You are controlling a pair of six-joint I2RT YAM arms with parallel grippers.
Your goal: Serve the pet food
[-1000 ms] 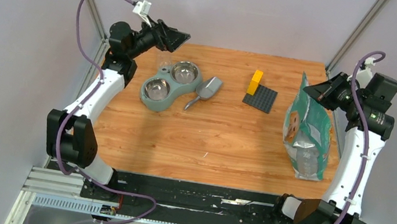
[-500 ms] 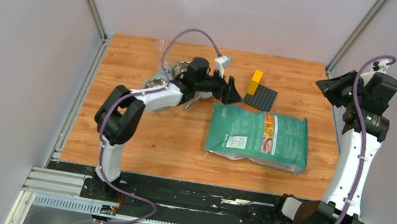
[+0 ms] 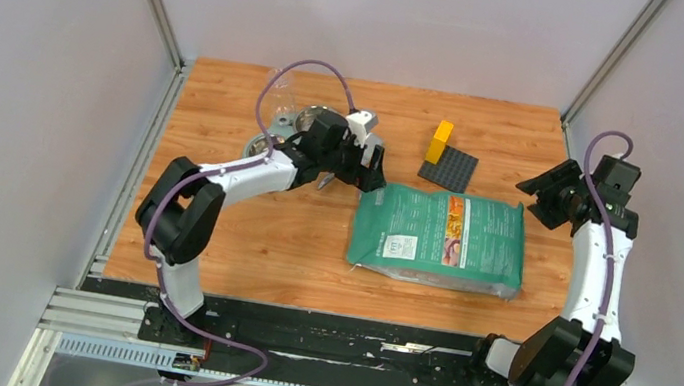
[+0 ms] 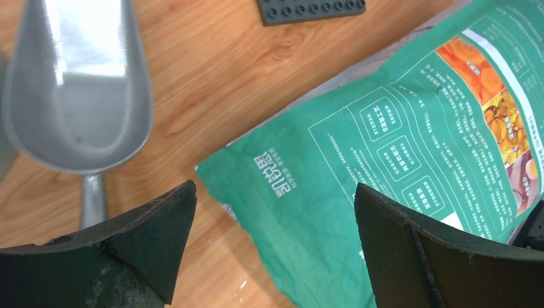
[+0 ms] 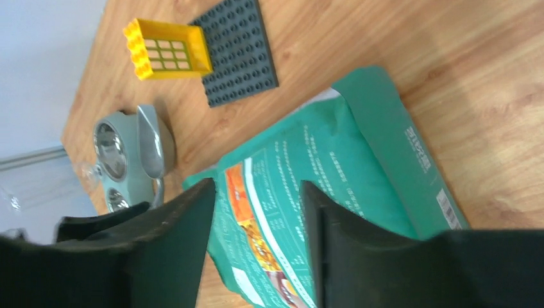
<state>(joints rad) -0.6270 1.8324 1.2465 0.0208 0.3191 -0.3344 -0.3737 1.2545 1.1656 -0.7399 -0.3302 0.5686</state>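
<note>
As loose pet food is hidden in the limp bag [image 3: 437,239], its edge should be gripped; left gripper [image 4: 272,196] and right gripper [image 5: 256,186] are open.

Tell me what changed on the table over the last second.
The green bag, upright at the right edge before, now lies flat mid-table. The right gripper, then at its top, has opened and come down lower. The left gripper swung from the far-left corner to hover open over the bag's left end, near the scoop. The double bowl, scoop, yellow brick and grey baseplate stayed put.
</note>
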